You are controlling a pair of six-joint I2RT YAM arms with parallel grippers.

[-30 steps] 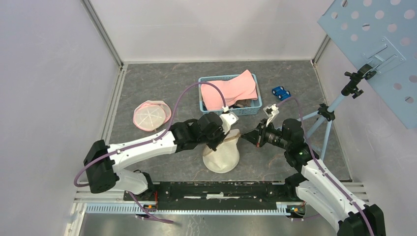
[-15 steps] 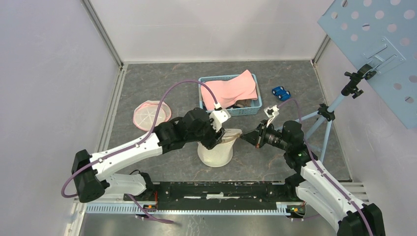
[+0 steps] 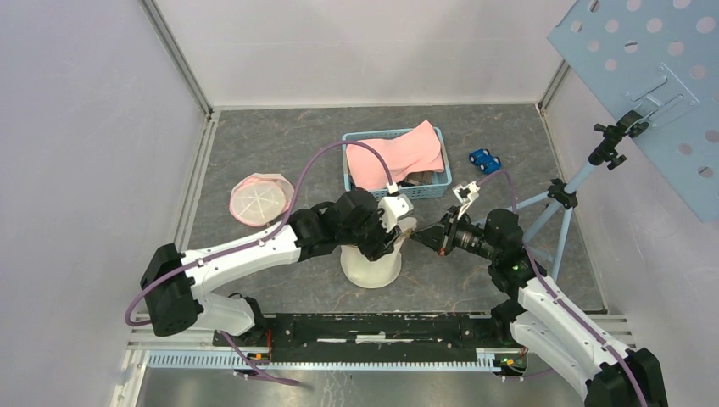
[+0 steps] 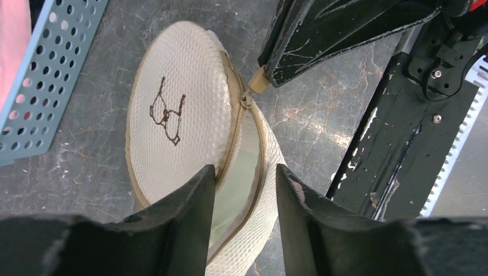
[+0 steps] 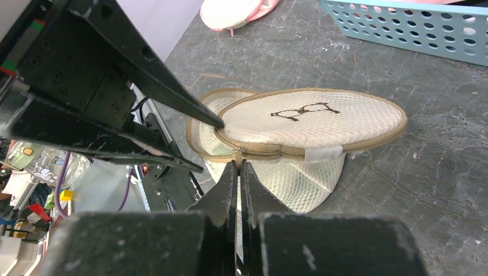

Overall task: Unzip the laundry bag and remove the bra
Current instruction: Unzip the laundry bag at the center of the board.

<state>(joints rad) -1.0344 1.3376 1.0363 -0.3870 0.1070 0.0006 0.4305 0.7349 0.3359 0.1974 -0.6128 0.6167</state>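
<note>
The laundry bag (image 3: 370,264) is a round white mesh pouch with a beige zipper, held up above the grey floor between the arms. A glasses drawing marks its top face (image 4: 172,109). My right gripper (image 5: 239,164) is shut on the zipper pull (image 5: 237,154), at the bag's near rim. My left gripper (image 4: 244,172) hangs open right over the zipper, one finger on each side of the parted gap. A pale greenish surface (image 4: 239,167) shows in that gap. The bra is hidden inside the bag.
A blue basket (image 3: 398,192) holding pink cloth (image 3: 394,157) stands just behind the bag. A pink-rimmed round pouch (image 3: 260,199) lies at the left, and a blue toy car (image 3: 484,159) at the back right. A tripod (image 3: 560,203) with a perforated panel stands on the right.
My left gripper has opened and let go of the bag's top edge. The bag has sunk back and shifted a little left. The right gripper has stayed shut on the pull.
</note>
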